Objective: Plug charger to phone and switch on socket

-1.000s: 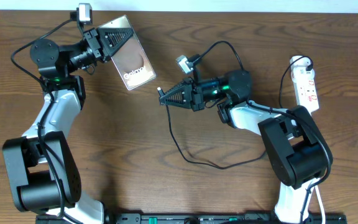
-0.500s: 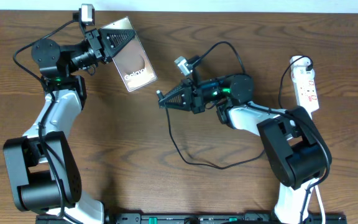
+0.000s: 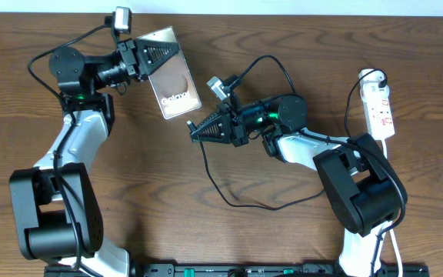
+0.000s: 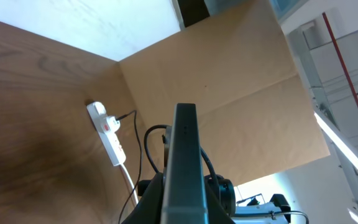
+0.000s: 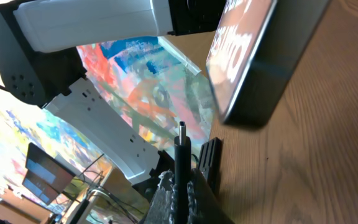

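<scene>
I am on the plugging step: my left gripper pinches the phone by one end, tilted, and my right gripper is pressed together on the charger, its tip near the phone's free edge. Next I must align the tip with the port, which I cannot see; the socket waits at far right
</scene>
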Controlling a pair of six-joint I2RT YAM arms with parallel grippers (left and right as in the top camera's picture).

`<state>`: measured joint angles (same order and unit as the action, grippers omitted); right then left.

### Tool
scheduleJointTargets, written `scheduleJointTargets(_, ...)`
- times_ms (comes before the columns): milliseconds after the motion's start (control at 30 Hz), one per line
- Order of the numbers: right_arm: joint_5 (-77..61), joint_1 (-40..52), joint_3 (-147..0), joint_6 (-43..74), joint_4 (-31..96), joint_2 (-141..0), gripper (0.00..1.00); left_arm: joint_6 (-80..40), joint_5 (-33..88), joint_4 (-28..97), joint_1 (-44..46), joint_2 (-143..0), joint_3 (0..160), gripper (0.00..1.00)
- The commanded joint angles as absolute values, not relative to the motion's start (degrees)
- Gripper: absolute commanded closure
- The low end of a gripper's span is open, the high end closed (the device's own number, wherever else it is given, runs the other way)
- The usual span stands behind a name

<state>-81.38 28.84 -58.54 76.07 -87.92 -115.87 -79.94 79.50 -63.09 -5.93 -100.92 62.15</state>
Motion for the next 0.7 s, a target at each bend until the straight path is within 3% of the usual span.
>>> scheduleJointTargets(0,-80.4,28.9,-58.8,75.1,-90.3,-116.2,0.99,-80.9,79.9,-63.7,-5.8,-100.0,63.1,0.93)
scheduleJointTargets(667,-77.0,28.9,-58.8,74.0,-90.3,-116.2,0.99,-80.9,79.4,-63.7,-3.6,-100.0,63.1,0.92)
